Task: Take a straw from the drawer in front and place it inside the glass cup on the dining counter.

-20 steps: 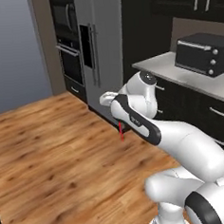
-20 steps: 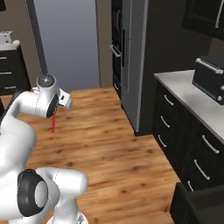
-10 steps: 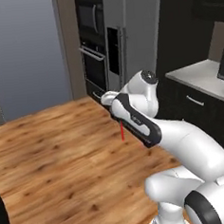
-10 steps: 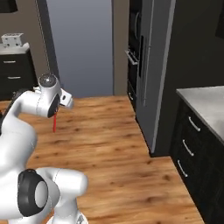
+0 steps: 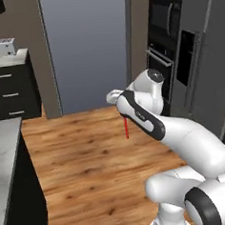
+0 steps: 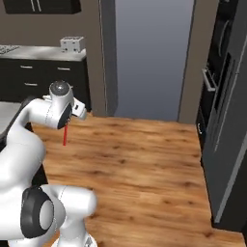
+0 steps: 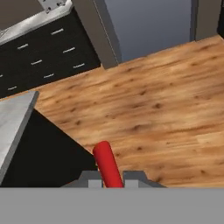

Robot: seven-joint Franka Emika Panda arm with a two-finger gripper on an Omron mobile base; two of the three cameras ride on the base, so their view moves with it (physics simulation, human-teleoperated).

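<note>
The straw (image 5: 126,127) is a thin red stick hanging straight down from my gripper (image 5: 123,115) above the wood floor. From the right base it shows as the same red straw (image 6: 64,136) below the gripper (image 6: 66,124). In the hand view the gripper (image 7: 114,178) is shut on the straw (image 7: 107,162), which runs forward between the two dark fingertips (image 7: 95,177). A corner of the grey marble dining counter (image 5: 3,151) with a black side lies at the left, seen also as the slab (image 7: 13,118) in the hand view. The glass cup and the drawer are out of view.
Black drawer cabinets (image 5: 10,89) under a marble worktop carry a toaster (image 5: 2,46) at the back left. A grey doorway (image 5: 88,49) is straight ahead. A wall oven (image 5: 164,48) and a steel fridge (image 5: 211,68) stand on the right. Open wood floor (image 6: 140,164) spreads between.
The whole picture has swung: the camera turned left, so oven and fridge slid right and the doorway and toaster cabinets came in. The straw stays in the shut gripper.
</note>
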